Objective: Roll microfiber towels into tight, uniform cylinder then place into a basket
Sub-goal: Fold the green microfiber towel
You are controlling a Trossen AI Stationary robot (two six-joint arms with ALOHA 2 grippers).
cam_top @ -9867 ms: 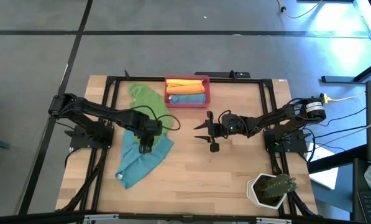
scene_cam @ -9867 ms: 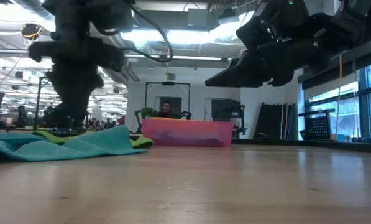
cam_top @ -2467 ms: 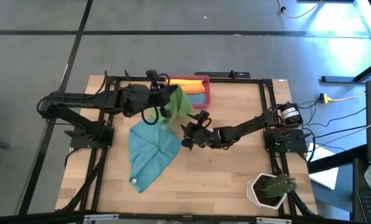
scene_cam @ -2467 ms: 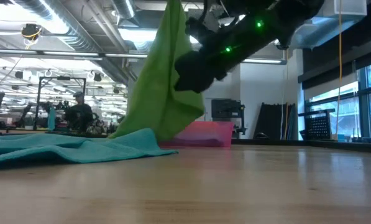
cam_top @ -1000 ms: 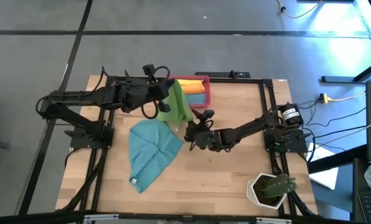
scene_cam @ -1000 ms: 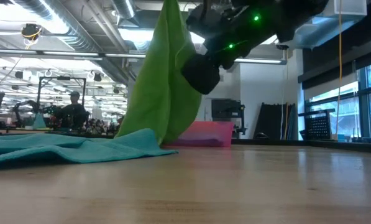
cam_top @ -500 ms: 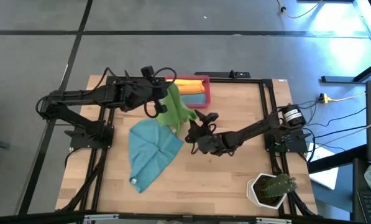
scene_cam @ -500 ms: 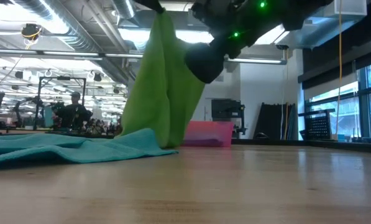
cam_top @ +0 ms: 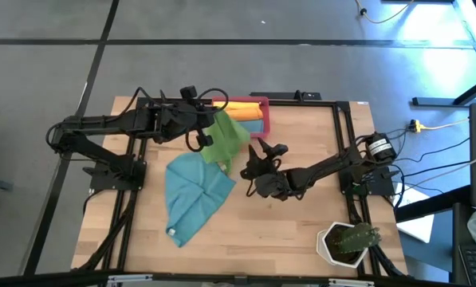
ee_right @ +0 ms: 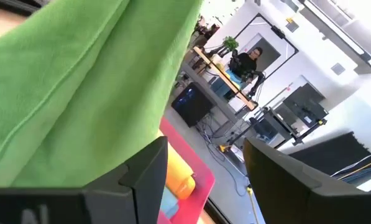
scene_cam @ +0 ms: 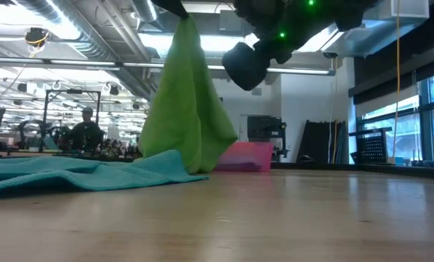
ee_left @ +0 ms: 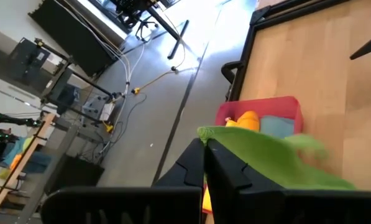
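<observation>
left gripper point(cam_top: 204, 135): clamped on green towel point(cam_top: 226, 142), lifted | right gripper point(cam_top: 257, 166): part open, beside towel | basket point(cam_top: 256, 132): behind

Lighting: even and fairly bright, from ceiling strip lights point(scene_cam: 93, 64) seen in the low view. High view: pale glare patch on the floor point(cam_top: 429, 20) at top right; soft, short shadows under the arms on the desk point(cam_top: 301, 215). Low view: near desk surface out of focus. Left wrist view: overexposed floor, green towel point(ee_left: 278, 158) edge motion-blurred.
</observation>
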